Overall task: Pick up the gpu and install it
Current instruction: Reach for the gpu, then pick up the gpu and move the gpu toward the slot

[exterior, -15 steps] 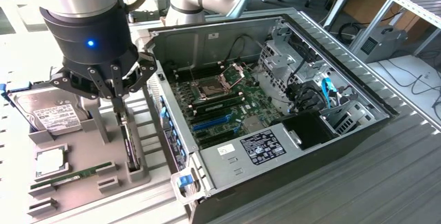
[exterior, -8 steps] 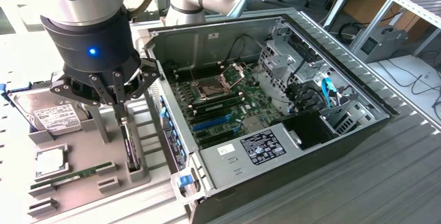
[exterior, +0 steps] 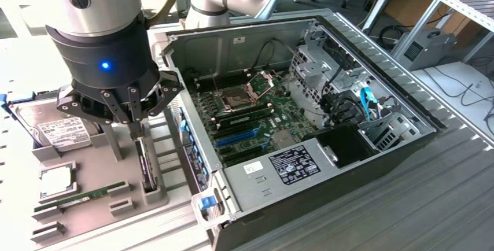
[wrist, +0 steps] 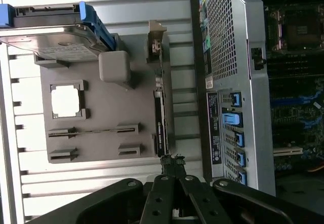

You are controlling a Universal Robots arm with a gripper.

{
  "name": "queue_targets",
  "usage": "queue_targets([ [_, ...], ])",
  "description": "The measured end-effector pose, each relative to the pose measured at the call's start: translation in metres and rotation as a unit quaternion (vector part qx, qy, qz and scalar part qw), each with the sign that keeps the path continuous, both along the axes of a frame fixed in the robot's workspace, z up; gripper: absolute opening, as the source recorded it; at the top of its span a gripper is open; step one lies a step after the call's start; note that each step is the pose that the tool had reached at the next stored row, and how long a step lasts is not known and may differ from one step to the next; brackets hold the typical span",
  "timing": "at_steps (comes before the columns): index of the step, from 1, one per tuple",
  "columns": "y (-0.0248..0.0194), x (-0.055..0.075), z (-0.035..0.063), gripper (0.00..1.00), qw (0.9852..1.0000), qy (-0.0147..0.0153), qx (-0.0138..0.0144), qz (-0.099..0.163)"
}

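The gpu [exterior: 147, 173] is a thin dark card standing on edge in a slot at the side of the grey parts tray [exterior: 92, 164] nearest the computer. In the wrist view the gpu [wrist: 160, 118] runs as a narrow dark strip along the tray [wrist: 101, 107], its bracket end away from me. My gripper [exterior: 136, 132] hangs straight down over the card. Its fingers are drawn together at the card's upper edge, and in the wrist view the gripper [wrist: 172, 159] meets the card's near end. The card still sits in its slot.
The open computer case [exterior: 371, 77] lies at the exterior view's right, its motherboard [exterior: 255, 112] and blue slots [exterior: 235, 138] exposed. The tray also holds a silver hard drive [exterior: 58, 129], a square chip [exterior: 55, 180] and a green RAM stick [exterior: 81, 196]. A grey post [exterior: 115, 141] stands beside my fingers.
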State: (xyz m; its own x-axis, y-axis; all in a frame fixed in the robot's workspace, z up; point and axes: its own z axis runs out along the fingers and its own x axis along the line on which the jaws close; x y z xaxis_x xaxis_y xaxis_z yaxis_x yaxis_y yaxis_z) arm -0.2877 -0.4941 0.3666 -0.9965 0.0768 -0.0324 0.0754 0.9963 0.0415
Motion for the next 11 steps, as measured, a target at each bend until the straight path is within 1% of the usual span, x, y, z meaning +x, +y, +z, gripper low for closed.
queue_targets([
  [11,-0.0001,0.0,0.0,0.11,1.0,0.0,0.0,0.0],
])
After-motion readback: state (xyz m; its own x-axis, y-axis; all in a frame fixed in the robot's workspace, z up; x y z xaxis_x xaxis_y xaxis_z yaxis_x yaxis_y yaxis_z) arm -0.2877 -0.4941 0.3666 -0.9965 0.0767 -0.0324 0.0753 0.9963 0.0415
